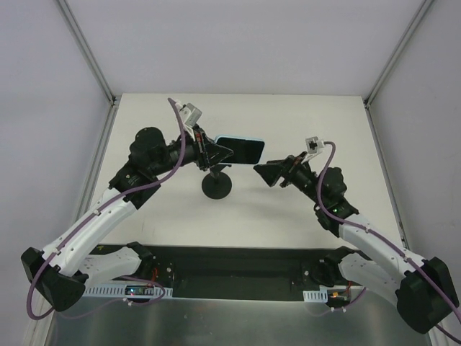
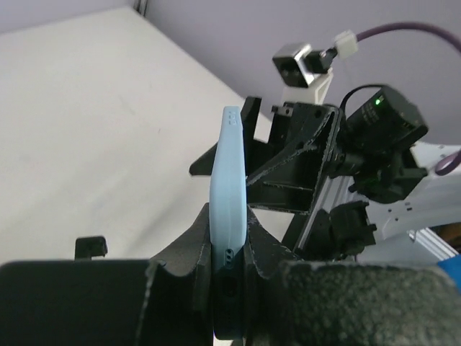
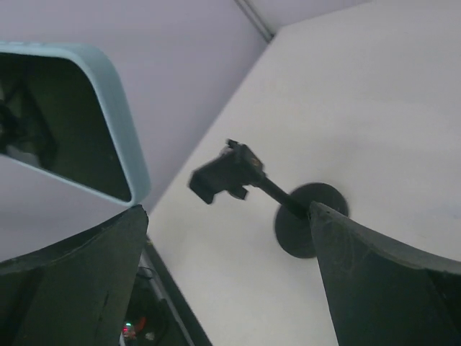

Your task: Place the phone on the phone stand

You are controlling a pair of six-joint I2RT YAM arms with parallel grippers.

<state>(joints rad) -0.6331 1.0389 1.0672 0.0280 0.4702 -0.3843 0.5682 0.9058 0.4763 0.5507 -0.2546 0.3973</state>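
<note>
My left gripper (image 1: 216, 153) is shut on the left end of the phone (image 1: 241, 149) and holds it in the air, just above and behind the phone stand (image 1: 217, 186). In the left wrist view the phone's light blue rim (image 2: 229, 173) stands edge-on between the fingers of that gripper (image 2: 229, 249). My right gripper (image 1: 265, 171) is open and empty just right of the phone's free end. In the right wrist view its gripper (image 3: 227, 210) frames the stand's cradle (image 3: 225, 173), its stem and its disc base (image 3: 302, 223), with the phone's corner (image 3: 72, 122) at the upper left.
The white table (image 1: 310, 130) is walled by pale panels at the back and sides. A black strip (image 1: 230, 267) with the arm bases runs along the near edge. The right arm's wrist and camera (image 2: 374, 137) sit close behind the phone in the left wrist view.
</note>
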